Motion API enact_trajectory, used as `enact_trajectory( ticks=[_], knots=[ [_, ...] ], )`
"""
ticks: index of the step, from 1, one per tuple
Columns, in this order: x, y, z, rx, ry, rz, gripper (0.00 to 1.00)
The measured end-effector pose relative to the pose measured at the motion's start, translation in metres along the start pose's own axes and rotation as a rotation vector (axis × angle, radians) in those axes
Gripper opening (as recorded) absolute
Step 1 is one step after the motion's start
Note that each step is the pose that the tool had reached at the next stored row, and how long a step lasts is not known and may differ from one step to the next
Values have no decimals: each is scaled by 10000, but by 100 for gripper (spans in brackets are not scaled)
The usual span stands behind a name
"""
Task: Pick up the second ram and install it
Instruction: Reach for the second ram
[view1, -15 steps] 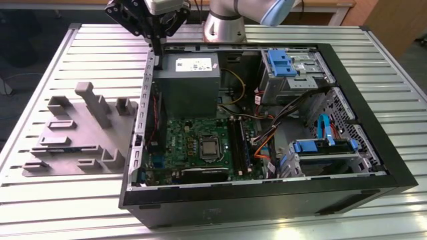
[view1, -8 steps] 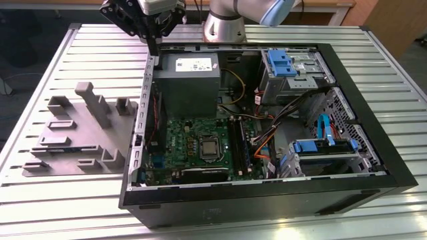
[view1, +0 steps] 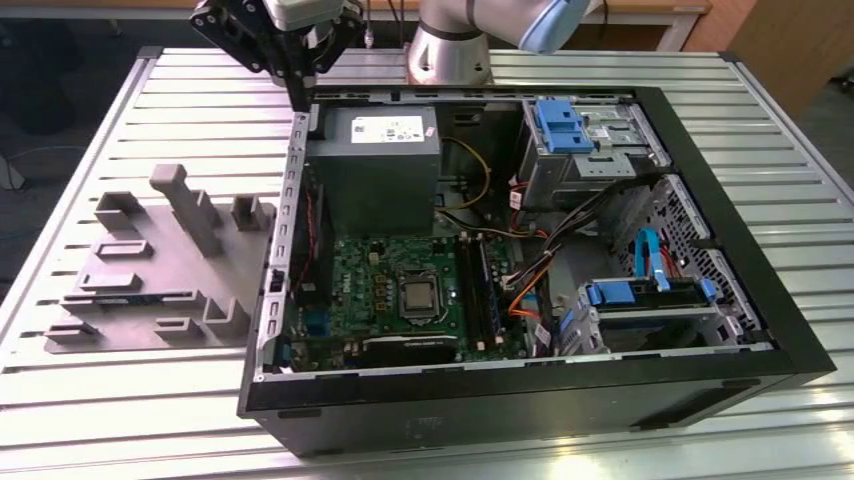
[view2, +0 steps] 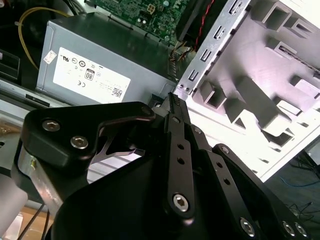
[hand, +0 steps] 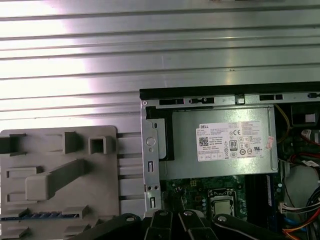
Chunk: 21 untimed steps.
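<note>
Hovering tool (view1: 296, 88), second ram (hand: 40, 216) well apart, in holder (hand: 102, 200)

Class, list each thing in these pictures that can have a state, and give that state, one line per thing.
gripper: jaws shut, holding nothing.
second ram: lying in the grey holder, not gripped.
computer case: on its side, side panel off.
power supply: mounted inside the case.
processor: bare, no cooler on it.

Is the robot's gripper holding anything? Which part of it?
Nothing: the gripper is shut and empty. The second ram looks to be lying in the grey holder.
</note>
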<state>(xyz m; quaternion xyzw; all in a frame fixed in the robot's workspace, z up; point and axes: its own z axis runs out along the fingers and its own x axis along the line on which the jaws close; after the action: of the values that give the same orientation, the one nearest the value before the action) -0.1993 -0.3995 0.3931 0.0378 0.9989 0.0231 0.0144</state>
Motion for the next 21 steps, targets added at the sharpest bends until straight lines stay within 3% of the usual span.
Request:
enact_trajectory(
  ticks=[8,21],
  knots=[
    [87,-9,2,-11,1,1,11],
    [330,-33,4,-27,2,2,11]
  ],
)
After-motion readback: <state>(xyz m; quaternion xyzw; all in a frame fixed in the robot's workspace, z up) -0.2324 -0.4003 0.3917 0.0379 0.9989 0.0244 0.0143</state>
